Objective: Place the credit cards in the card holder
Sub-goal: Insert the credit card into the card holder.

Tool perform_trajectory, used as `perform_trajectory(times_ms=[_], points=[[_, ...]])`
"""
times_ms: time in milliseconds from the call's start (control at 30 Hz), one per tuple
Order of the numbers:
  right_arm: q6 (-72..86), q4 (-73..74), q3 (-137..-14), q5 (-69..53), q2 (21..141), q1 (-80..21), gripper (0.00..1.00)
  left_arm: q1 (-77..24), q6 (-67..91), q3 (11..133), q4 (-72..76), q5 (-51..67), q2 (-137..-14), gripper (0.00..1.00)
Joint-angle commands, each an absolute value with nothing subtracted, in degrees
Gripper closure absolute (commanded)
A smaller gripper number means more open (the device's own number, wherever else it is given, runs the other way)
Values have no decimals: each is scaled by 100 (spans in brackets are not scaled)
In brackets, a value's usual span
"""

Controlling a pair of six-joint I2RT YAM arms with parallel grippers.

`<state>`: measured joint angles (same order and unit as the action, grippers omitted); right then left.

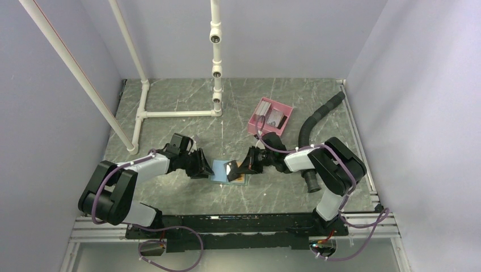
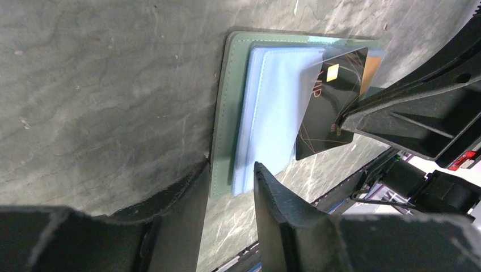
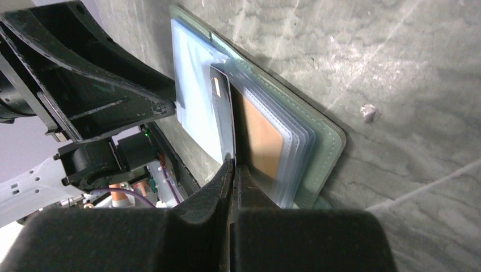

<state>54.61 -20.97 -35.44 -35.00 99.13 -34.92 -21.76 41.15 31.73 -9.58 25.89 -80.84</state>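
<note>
Now, the grey-green folding card holder [image 1: 230, 173] lay open and flat on the grey marbled bench [image 1: 187, 96], near the front edge and between my two arms. Its light blue clear sleeves [image 2: 272, 113] were turned upward.

My right jaws were closed tightly on the edge of one dark plastic card [image 2: 329, 107] with a gold chip and thin lines on its face. I held this card tilted over the open holder, with its far end over the sleeves. From my right wrist the card looked nearly edge-on [image 3: 222, 113]. Whether its end was already inside a sleeve or only resting on top, I could not tell. Just beside it, a tan-orange card [image 3: 264, 139] sat inside one of the clear sleeves.

My left jaws stood about half apart, low at the opposite edge of the holder. One finger [image 2: 181, 209] was at the corner of the green cover, and the other was at the corner of the blue sleeves. If they really pressed on the holder, I could not tell.

Farther back on the bench, to the right, a pink rectangular tray [image 1: 278, 102] held some grey cards [image 1: 276, 118], well apart from the holder.
</note>
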Motion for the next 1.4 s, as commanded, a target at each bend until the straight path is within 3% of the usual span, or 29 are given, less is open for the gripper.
perform_trajectory(times_ms=[0, 733, 967, 1100, 1367], points=[[5481, -2402, -3686, -3182, 10061, -3479, 100, -2184, 4115, 2965, -1041, 2503, -8141, 59], [5763, -2876, -3723, -2788, 10143, -3823, 100, -2215, 4280, 2769, -765, 2697, -8122, 68], [4517, -922, -4289, -2525, 10113, -3948, 75, -2216, 4265, 2793, -820, 2647, -8089, 69], [3698, 105, -4624, -1955, 9911, -4060, 70, -2221, 4230, 2810, -844, 2624, -8115, 69], [3158, 524, -5458, -1696, 10330, -4761, 70, -2222, 4267, 2788, -735, 2695, -8204, 71]])
